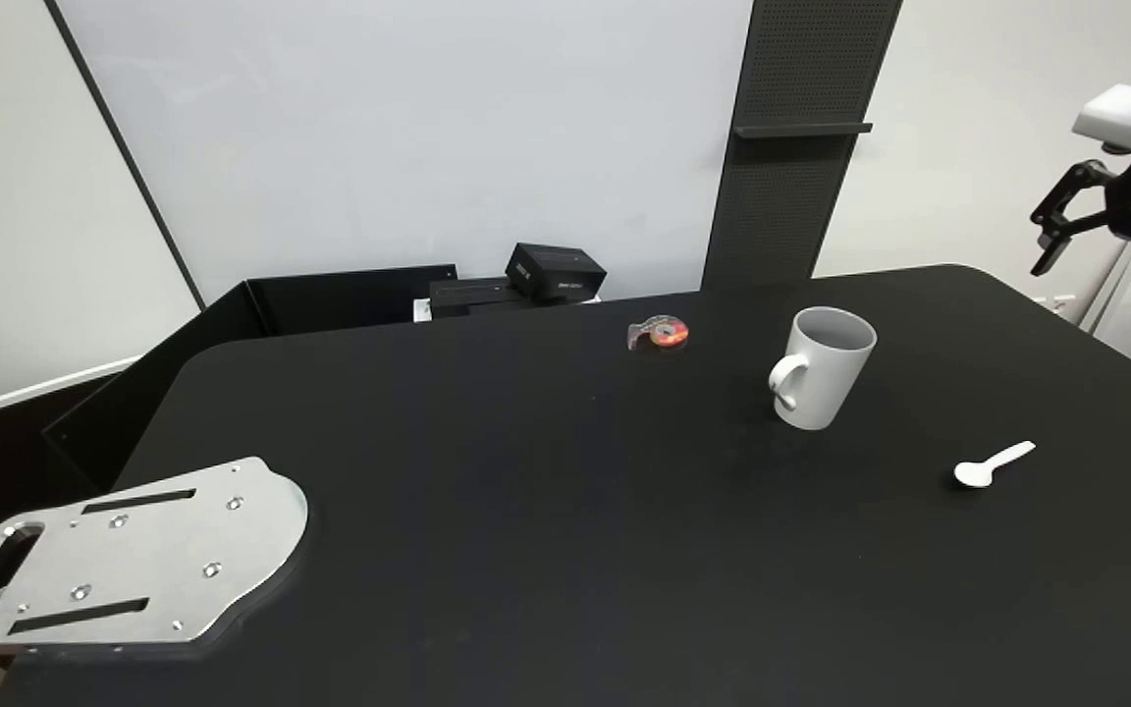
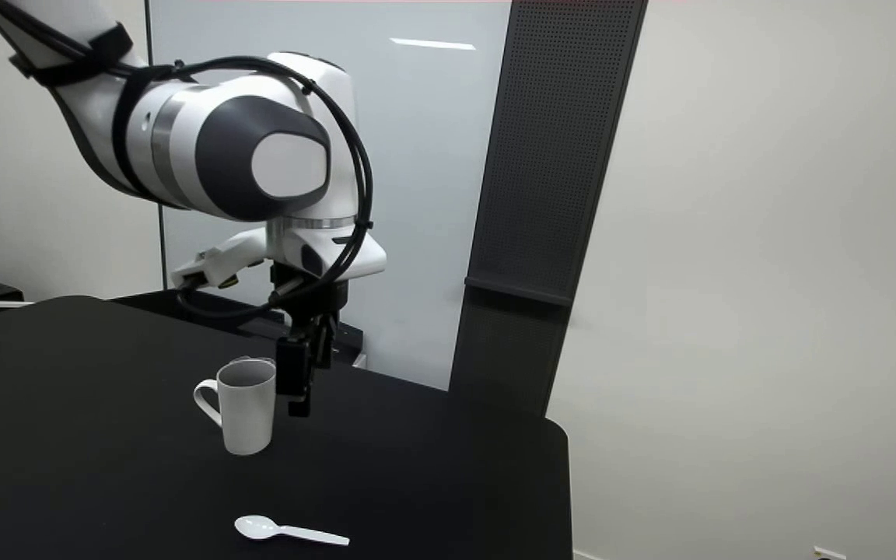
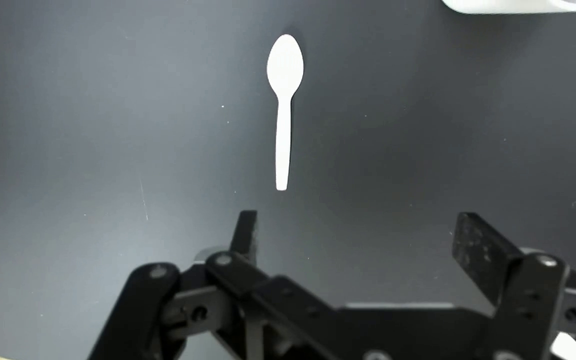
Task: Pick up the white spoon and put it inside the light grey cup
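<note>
The white spoon (image 1: pixel 975 474) lies flat on the black table, near the grey cup, and shows also in an exterior view (image 2: pixel 257 527). In the wrist view the spoon (image 3: pixel 284 107) lies upper centre, bowl pointing up the picture and handle end toward my gripper. The light grey cup (image 1: pixel 821 393) stands upright with its side handle in both exterior views (image 2: pixel 247 416). Only a bit of the cup (image 3: pixel 508 5) shows at the wrist view's top right. My gripper (image 3: pixel 358 225) is open and empty, raised above the table, in both exterior views (image 1: pixel 1101 293) (image 2: pixel 304 389).
A small red-and-clear tape dispenser (image 1: pixel 669 334) lies behind the cup near the table's back edge. Black boxes (image 1: pixel 556 275) sit in a black tray (image 1: pixel 350 295) beyond that edge. A silver metal plate (image 1: pixel 163 560) lies at the table's far side from the spoon.
</note>
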